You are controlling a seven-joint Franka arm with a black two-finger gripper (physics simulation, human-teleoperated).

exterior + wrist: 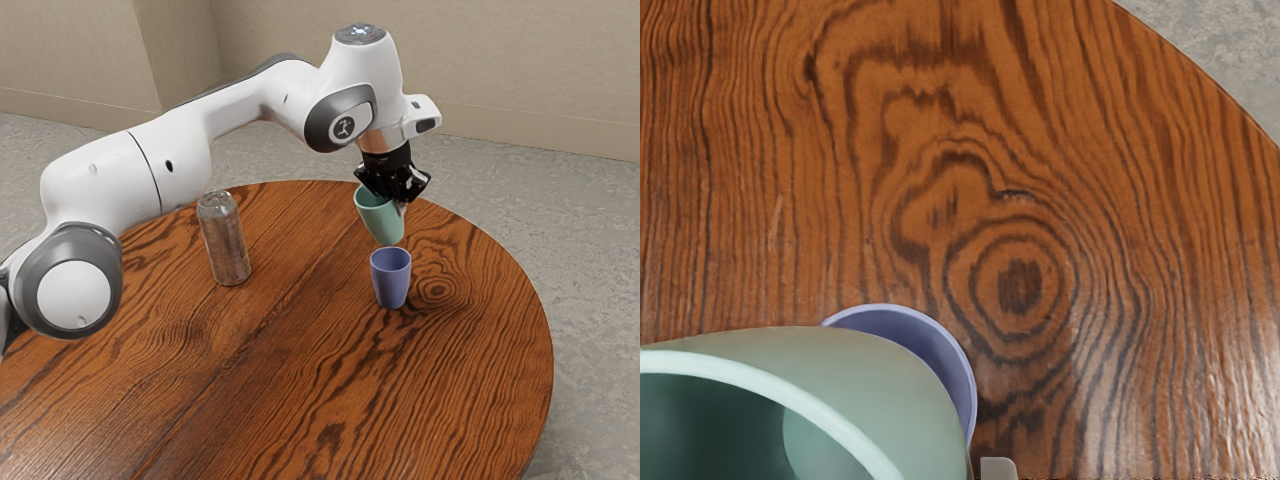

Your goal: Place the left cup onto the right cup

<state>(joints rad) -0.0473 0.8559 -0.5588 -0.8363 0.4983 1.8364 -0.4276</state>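
A pale green cup (381, 216) hangs tilted in the air, my black gripper (392, 196) shut on its rim. Just below it, a little toward the exterior view's right, a blue-purple cup (390, 276) stands upright on the round wooden table (300, 380). The green cup's base is close above the blue cup's rim, apart from it. In the wrist view the green cup (790, 400) looms large just under my hand, and part of the blue cup's open rim (930, 345) shows past its edge.
A clear glass-like can (223, 238) stands upright on the table toward the exterior view's left, well away from the cups. The table's curved edge (1230, 95) runs close beyond the blue cup, with grey floor (580, 210) past it.
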